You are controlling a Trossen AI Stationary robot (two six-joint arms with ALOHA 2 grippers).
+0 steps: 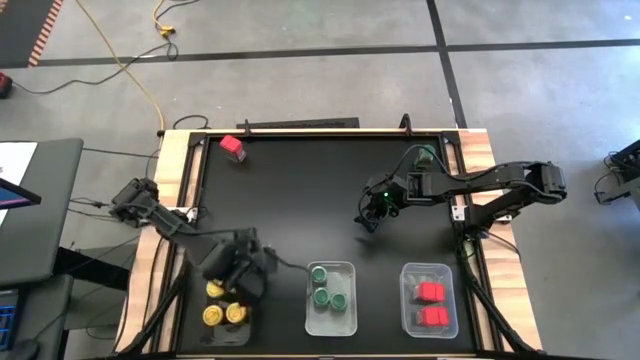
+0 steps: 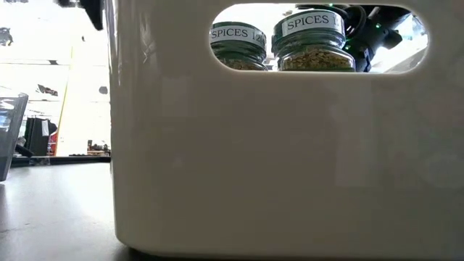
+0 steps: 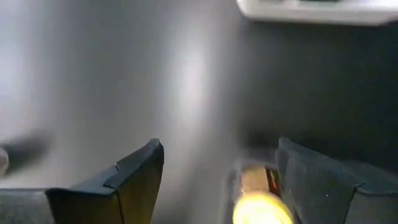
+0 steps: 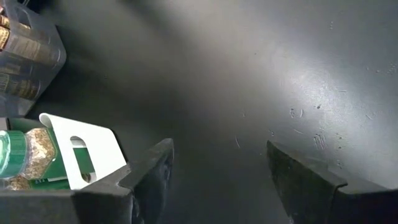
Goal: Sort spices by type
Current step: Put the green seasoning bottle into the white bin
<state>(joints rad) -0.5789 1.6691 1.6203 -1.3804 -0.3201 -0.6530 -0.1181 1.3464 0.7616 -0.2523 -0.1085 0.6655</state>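
Note:
At least four yellow-lidded spices stand in a clear tray at the near left. My left gripper hangs open high above that tray. In its wrist view one yellow lid lies below beside one finger, with nothing between the fingers. Three green-lidded spices stand in the middle tray, and red-lidded ones in the right tray. One red-lidded jar rests alone on the table at the far left. My right gripper hovers open over bare table.
The low view is filled by the middle tray's white wall; two green-lidded jars show through its handle slot. A greenish round thing sits by the right arm at the far right. The black table's middle lies bare.

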